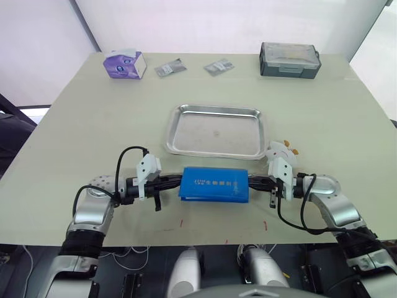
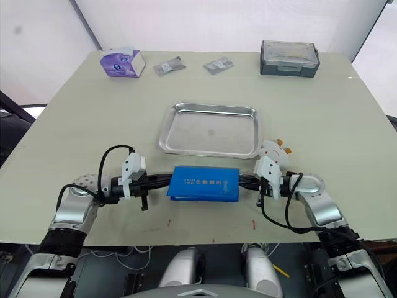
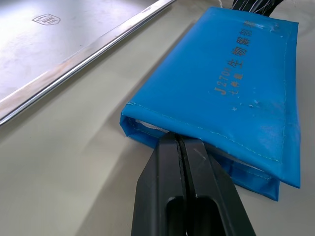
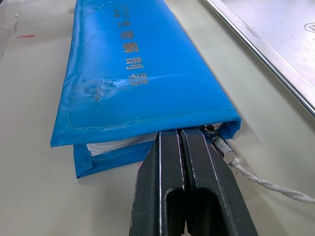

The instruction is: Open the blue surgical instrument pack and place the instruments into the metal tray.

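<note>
Both sets of fingers, left (image 1: 166, 184) and right (image 1: 259, 182), are pressed together, tips at opposite ends of the blue surgical instrument pack (image 1: 214, 184), which lies folded between them on the pale desk (image 1: 80, 136). Just beyond sits the metal tray (image 1: 215, 131), bare inside.

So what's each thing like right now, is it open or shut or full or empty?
blue surgical instrument pack: folded shut, flat on the table, in front of the tray.
metal tray: empty, nothing in it yet.
left gripper: fingers shut, tips at the pack's end.
right gripper: fingers shut, tips at the pack's other end.
grey plastic box: lid on.
purple tissue box: a tissue sticks out on top.
</note>
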{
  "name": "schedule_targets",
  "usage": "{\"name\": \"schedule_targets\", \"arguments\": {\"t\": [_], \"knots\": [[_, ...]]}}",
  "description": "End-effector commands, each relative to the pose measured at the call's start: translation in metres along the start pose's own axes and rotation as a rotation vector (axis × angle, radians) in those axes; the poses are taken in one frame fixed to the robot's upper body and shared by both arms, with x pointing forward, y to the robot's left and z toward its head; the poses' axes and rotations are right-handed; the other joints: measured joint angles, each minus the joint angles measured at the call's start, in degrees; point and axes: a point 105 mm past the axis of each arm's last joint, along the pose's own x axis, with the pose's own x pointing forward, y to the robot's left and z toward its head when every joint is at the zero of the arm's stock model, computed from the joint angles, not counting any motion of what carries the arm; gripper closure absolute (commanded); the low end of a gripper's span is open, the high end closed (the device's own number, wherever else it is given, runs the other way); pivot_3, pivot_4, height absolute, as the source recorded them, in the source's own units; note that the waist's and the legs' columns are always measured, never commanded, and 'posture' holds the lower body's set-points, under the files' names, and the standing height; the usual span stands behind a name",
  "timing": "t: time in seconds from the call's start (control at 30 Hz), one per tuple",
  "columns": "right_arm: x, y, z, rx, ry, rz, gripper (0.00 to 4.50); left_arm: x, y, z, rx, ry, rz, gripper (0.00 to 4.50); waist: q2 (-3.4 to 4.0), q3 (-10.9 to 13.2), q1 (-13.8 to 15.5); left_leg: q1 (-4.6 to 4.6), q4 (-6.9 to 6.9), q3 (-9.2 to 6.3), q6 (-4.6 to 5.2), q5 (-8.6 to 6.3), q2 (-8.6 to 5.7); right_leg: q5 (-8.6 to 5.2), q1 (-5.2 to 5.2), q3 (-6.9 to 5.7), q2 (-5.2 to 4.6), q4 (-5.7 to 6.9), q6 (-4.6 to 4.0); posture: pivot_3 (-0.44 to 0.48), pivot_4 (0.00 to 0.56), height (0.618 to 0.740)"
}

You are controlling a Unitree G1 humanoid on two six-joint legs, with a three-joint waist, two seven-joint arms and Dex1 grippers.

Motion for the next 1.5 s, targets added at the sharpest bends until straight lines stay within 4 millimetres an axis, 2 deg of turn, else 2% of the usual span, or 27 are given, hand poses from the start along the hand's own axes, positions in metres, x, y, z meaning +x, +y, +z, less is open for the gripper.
{"name": "schedule_targets", "arguments": {"t": [0.03,0.17,0.3,0.47,0.57,0.67,0.87,0.93,0.97,1.3,1.5], "knots": [[-0.010,0.000,0.008,-0.053,-0.022,-0.018,4.50,-0.002,0.000,0.003,0.038,0.002,-0.008,4.48,0.00,0.00,0.04,0.00,0.00,0.00,0.00,0.00,0.00,0.00,0.00,0.00,0.00,0.00,0.00,0.000,0.150,0.731],[-0.024,0.005,0.006,-0.062,-0.020,-0.017,4.50,-0.013,0.002,0.002,0.039,0.017,0.015,4.48,0.00,0.00,-0.01,-0.03,0.00,-0.01,0.00,0.00,0.00,0.00,0.00,-0.01,-0.01,-0.03,0.00,0.000,0.150,0.731],[-0.047,0.010,0.007,-0.116,-0.022,-0.021,4.50,-0.033,0.007,0.006,0.042,0.013,0.077,4.48,0.00,0.00,-0.31,0.01,-0.01,-0.01,0.00,0.00,0.01,0.00,0.00,0.00,0.01,0.01,0.00,0.000,0.150,0.731],[-0.057,0.016,0.007,-0.192,-0.026,-0.006,4.50,-0.053,0.003,0.014,0.051,-0.009,0.089,4.48,0.00,0.01,-0.20,0.02,-0.01,0.00,0.00,0.00,0.04,0.00,0.00,0.00,0.02,0.01,0.00,0.000,0.150,0.731],[-0.058,0.018,0.015,-0.250,-0.065,0.005,3.70,-0.063,-0.004,0.028,0.068,-0.041,0.063,4.50,-0.01,0.02,-0.14,0.03,-0.01,0.02,0.00,0.00,0.04,-0.01,0.00,0.00,0.00,0.01,0.00,0.000,0.150,0.731],[-0.056,0.022,0.018,-0.313,-0.072,0.037,2.60,-0.067,-0.014,0.038,0.090,-0.047,0.013,3.82,-0.02,0.03,-0.13,0.01,-0.02,0.02,0.00,0.00,0.04,-0.01,-0.01,0.00,0.00,-0.01,0.00,0.000,0.150,0.731],[-0.045,0.021,0.023,-0.437,-0.120,0.055,0.04,-0.064,-0.032,0.053,0.145,-0.038,-0.100,1.21,-0.02,0.05,-0.13,0.04,-0.01,0.05,0.00,0.00,0.05,-0.01,0.00,0.01,0.00,0.01,0.00,0.000,0.150,0.731],[-0.039,0.025,0.022,-0.501,-0.117,0.096,0.00,-0.061,-0.040,0.058,0.158,-0.042,-0.145,0.32,-0.02,0.06,-0.16,0.04,-0.02,0.05,0.00,0.00,0.05,-0.01,-0.01,0.01,0.02,0.01,-0.01,0.000,0.150,0.731],[-0.036,0.026,0.021,-0.530,-0.119,0.105,0.00,-0.059,-0.043,0.060,0.161,-0.046,-0.160,0.09,-0.01,0.06,-0.15,0.03,-0.02,0.05,0.00,0.00,0.06,-0.01,-0.01,0.01,0.03,0.00,-0.01,0.000,0.150,0.731],[0.000,0.018,0.029,-0.694,-0.176,0.149,0.00,-0.051,-0.059,0.070,0.184,-0.061,-0.262,0.09,0.02,0.10,-0.26,0.08,-0.01,0.13,0.00,0.00,0.07,-0.01,-0.01,0.06,0.03,0.02,-0.03,0.000,0.150,0.731],[0.010,0.013,0.027,-0.730,-0.183,0.155,0.00,-0.053,-0.064,0.072,0.184,-0.066,-0.280,0.09,0.02,0.10,-0.11,0.07,-0.01,0.18,0.00,0.00,0.08,-0.01,-0.02,0.08,-0.01,0.00,-0.03,0.000,0.150,0.731]]}}
